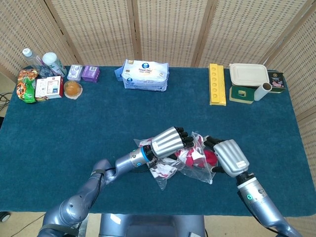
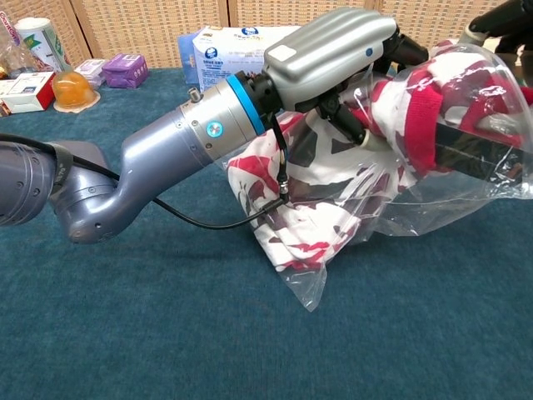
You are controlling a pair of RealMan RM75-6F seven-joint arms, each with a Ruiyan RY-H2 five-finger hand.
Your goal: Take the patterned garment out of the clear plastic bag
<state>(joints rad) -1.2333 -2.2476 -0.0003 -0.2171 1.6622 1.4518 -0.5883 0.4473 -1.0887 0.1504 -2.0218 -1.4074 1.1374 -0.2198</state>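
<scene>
You're at a staged test bench, not a home. Blue-carpeted desk [image 1: 74,123], woven folding screens [image 1: 168,29] behind it. Groceries and a tissue pack [image 1: 145,75] line the far edge.

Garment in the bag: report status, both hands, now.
Left hand grips clear plastic bag away from its mouth. Right hand reaches for patterned garment at the bag mouth. Garment mostly inside bag. Nothing in the way.

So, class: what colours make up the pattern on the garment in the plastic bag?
White with red and dark maroon leaf-like prints on the garment; chest view shows it best.
</scene>
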